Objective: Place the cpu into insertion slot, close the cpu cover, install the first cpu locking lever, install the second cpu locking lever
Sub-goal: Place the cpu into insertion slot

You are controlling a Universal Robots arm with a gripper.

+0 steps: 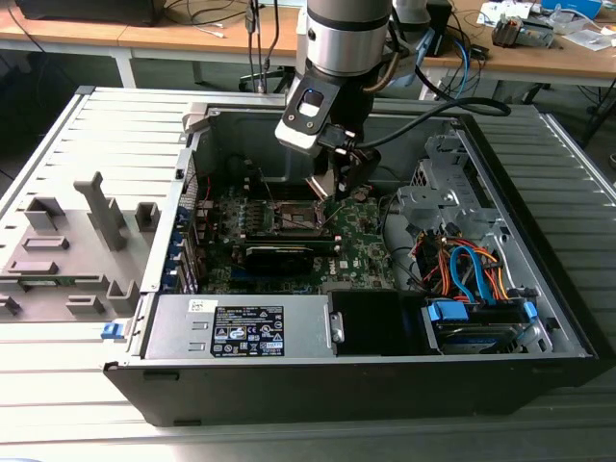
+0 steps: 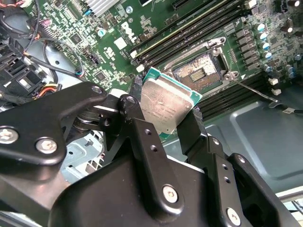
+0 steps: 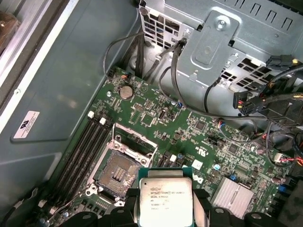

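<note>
Hovering with the chip [image 2: 166, 101] clamped edgewise between the fingers of the gripper [image 2: 165, 109], near the open socket [image 3: 116, 171]; best kept level, corners squared to the socket, lowered gently; no sliding sideways.

In the exterior view the arm [image 1: 346, 38] runs off the frame's upper edge. Its claw [image 1: 342, 188] masks the board [image 1: 366, 241] just to the exterior view's right of the insertion slot [image 1: 294, 214], and what it grips is too small to tell there. In the second wrist view the claw's fingers [image 2: 142, 132] hide two edges of the cpu [image 2: 165, 106]. In the first wrist view the cpu runs past the picture's edge and covers one corner of the insertion slot.
</note>
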